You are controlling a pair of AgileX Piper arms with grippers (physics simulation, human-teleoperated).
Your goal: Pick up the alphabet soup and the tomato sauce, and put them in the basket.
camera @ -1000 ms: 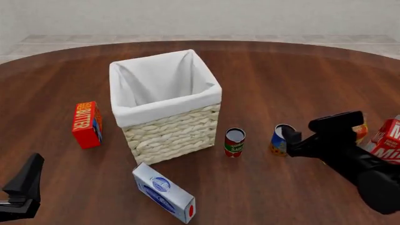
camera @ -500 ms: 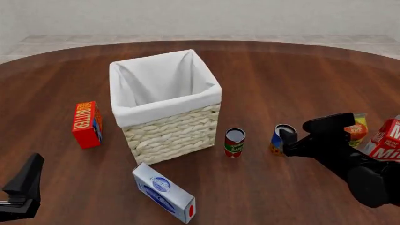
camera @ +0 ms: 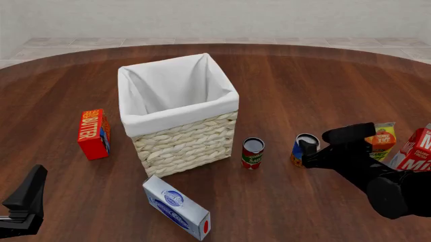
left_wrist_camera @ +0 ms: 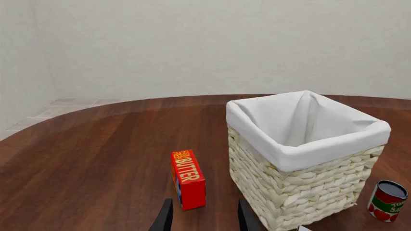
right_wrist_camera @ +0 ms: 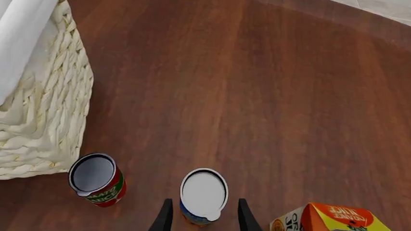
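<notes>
"BUTTER" on red box point(left_wrist_camera: 187, 179), apparently.

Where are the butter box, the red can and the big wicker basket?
butter box point(camera: 93, 134): front view, its red side face.
tomato sauce point(camera: 253, 154): front view, its red label.
basket point(camera: 185, 141): front view, its woven front wall.

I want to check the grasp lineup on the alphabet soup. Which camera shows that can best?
The right wrist view: the alphabet soup stands upright with its silver top in full sight, between the open fingers of the right gripper. The front view shows it partly hidden behind that gripper. The left wrist view does not show it.
</notes>
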